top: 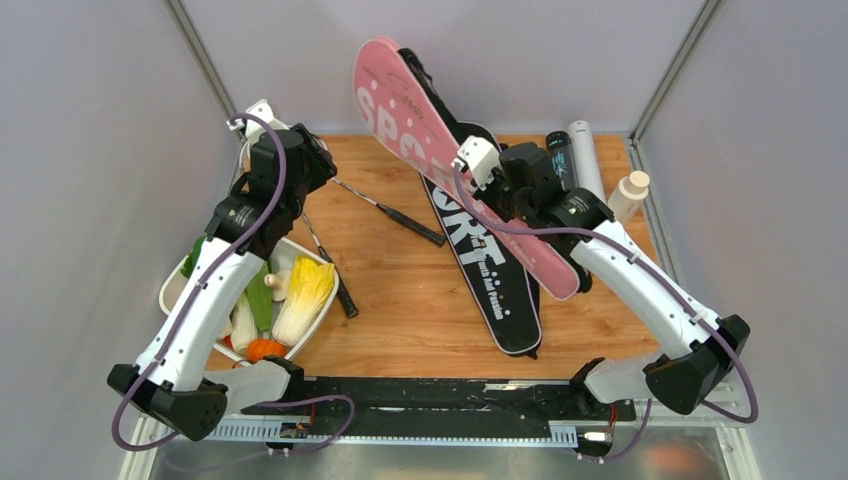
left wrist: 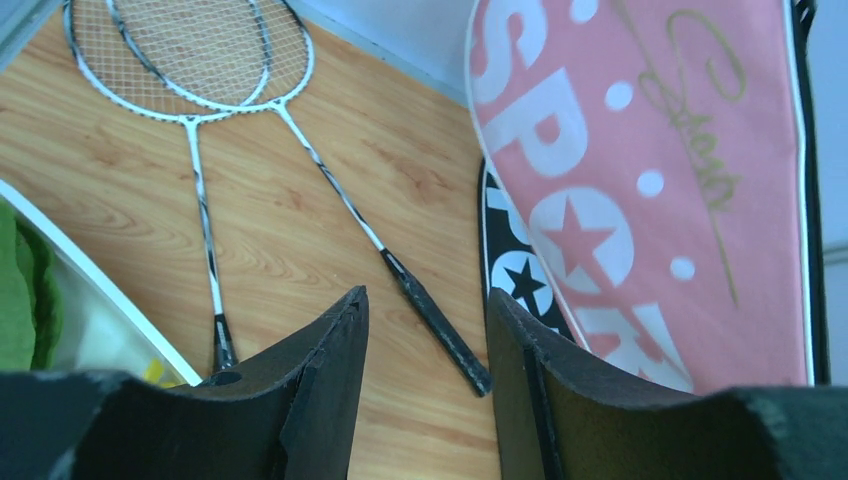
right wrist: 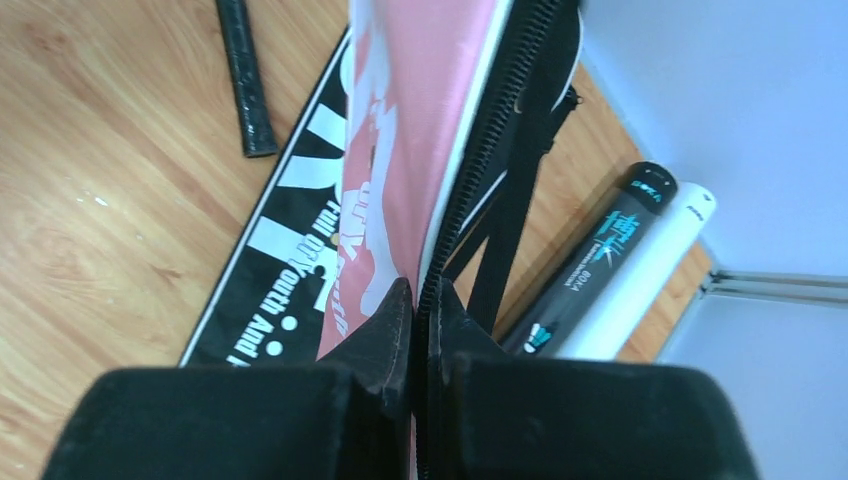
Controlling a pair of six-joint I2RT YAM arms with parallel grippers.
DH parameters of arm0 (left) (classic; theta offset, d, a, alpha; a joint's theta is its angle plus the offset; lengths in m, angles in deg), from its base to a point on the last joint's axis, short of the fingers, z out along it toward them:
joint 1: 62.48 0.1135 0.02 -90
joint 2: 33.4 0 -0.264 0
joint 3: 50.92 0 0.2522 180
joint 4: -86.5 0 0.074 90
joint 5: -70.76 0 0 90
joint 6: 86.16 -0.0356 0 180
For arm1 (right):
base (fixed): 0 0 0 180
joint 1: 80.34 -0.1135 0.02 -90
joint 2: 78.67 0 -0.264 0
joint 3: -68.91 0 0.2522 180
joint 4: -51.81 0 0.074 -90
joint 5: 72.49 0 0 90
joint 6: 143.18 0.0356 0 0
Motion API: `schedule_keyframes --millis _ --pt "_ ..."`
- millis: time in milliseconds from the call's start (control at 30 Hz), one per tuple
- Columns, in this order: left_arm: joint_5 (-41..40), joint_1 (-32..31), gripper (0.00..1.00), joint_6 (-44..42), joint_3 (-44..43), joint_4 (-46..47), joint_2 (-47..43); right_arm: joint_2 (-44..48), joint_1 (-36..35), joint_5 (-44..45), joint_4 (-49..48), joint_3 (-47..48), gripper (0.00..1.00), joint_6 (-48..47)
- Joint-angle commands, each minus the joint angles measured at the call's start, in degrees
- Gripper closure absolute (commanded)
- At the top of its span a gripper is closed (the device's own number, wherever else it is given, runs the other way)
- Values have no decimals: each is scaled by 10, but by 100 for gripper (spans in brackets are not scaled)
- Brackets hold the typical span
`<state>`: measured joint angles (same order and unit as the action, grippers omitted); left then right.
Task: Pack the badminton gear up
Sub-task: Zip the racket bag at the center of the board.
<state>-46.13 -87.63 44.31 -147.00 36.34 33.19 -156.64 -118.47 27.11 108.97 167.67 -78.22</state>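
The pink racket bag (top: 420, 130) is tilted up on its edge over the black racket bag (top: 490, 270), which lies flat on the wood. My right gripper (right wrist: 423, 290) is shut on the pink bag's (right wrist: 410, 150) zipper edge. Two silver rackets (left wrist: 205, 230) lie on the wood at the back left, their black handles (top: 400, 215) pointing toward the middle. My left gripper (left wrist: 425, 300) hovers open above the wood near one handle end (left wrist: 440, 325), with nothing between its fingers. A black tube (top: 560, 160) and a white tube (top: 588, 155) lie side by side at the back right.
A white tray (top: 180, 290) of vegetables sits at the left edge under the left arm. A small white bottle with a tan cap (top: 630, 195) stands by the tubes. Grey walls close in the back and both sides.
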Motion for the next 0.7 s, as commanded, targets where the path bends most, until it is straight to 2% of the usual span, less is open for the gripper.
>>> schedule_keyframes --millis 0,133,267,400,533,667 --pt "15 38 45 53 -27 -14 23 53 -3 47 -113 -55 100 -72" --pt "27 88 44 80 -21 6 59 67 -3 78 -231 -172 100 -111" --pt "38 134 44 102 3 11 86 76 -23 131 -252 -249 100 -73" --pt "50 142 44 114 68 25 81 136 -64 131 -293 -331 100 -65" --pt "93 143 42 132 116 55 67 175 -97 137 -295 -373 100 -65" --pt "99 143 39 115 105 81 67 208 -117 131 -313 -409 100 -86"
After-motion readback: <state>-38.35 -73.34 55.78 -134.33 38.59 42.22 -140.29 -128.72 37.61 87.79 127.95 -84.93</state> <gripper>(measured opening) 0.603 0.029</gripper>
